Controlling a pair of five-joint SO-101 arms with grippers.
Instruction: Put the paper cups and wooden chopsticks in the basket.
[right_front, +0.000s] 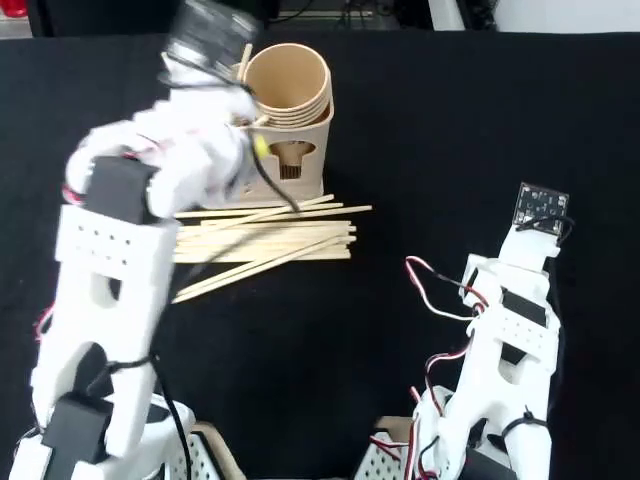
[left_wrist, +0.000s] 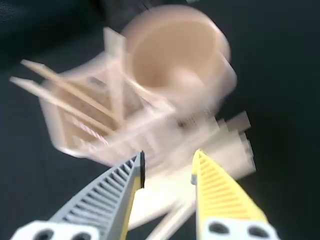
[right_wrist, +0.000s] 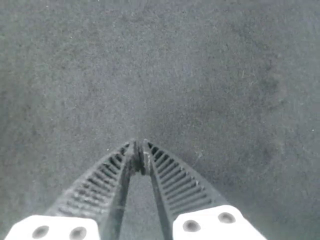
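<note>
A beige basket stands at the back of the black table and holds a nested stack of paper cups. A chopstick sticks up beside the cups. A pile of wooden chopsticks lies flat just in front of the basket. My left gripper hangs open over the basket's left front, with nothing between its grey and yellow fingers. The left wrist view has the cups, the basket and three chopsticks leaning inside it. My right gripper is shut and empty over bare cloth.
The right arm stands at the right side of the table, well away from the basket, with red and white wires looping beside it. The left arm's body covers the left ends of the chopstick pile.
</note>
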